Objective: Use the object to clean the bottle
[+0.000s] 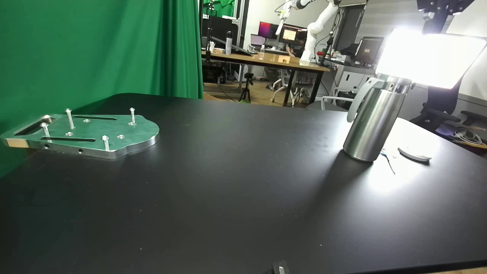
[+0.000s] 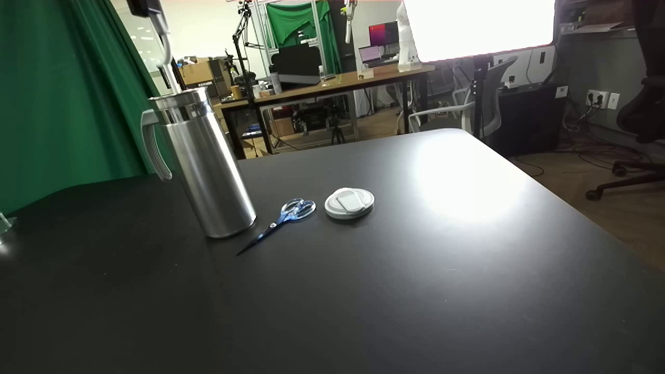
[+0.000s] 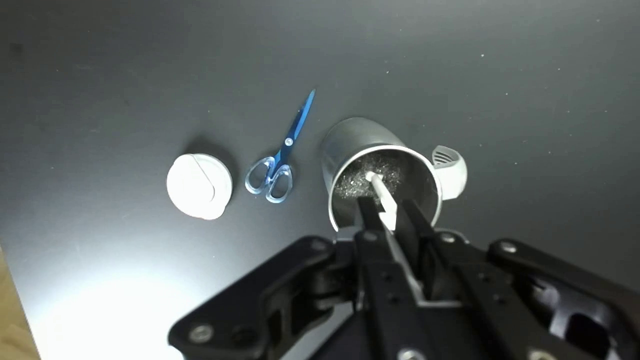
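Note:
The bottle, a tall brushed-silver cylinder with a grey handle, stands on the table in both exterior views (image 1: 374, 121) (image 2: 210, 171). In the wrist view I look down into its open mouth (image 3: 350, 140). A thin white-grey stick-like brush (image 2: 167, 57) runs down through the mouth; it also shows in the wrist view (image 3: 384, 192). Its lower end is inside, by a speckled patch that may be bristles or the bottle's floor. My gripper (image 3: 389, 206) is shut on the stick's upper part, above the mouth. Only a dark bit of the gripper shows in an exterior view (image 2: 139, 6).
Blue scissors (image 2: 283, 218) lie beside the bottle's base, with a white lid (image 2: 349, 202) beyond them. A flat metal plate with upright pegs (image 1: 87, 131) lies at the table's far left in an exterior view. A bright light panel (image 1: 430, 57) stands behind the bottle.

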You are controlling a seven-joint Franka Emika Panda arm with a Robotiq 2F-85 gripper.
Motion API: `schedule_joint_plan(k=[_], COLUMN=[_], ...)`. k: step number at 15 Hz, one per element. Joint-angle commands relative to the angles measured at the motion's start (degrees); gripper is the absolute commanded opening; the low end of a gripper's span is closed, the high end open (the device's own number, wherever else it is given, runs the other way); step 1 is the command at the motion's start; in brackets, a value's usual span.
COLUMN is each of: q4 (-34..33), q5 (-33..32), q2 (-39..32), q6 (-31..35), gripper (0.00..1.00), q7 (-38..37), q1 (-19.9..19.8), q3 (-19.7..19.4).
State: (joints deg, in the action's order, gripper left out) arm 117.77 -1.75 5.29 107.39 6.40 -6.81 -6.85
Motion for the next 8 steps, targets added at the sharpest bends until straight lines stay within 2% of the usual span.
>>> schedule_joint_plan(k=[1,8], q4=[0.0,0.2], q5=[-1.4,-2.6], q2=[5.2,12.7], q6=[-2.7,-4.8], gripper=[0.04,0.04], q7=[-0.8,0.0], q1=[1.2,2.8], q3=[1.3,3.1])
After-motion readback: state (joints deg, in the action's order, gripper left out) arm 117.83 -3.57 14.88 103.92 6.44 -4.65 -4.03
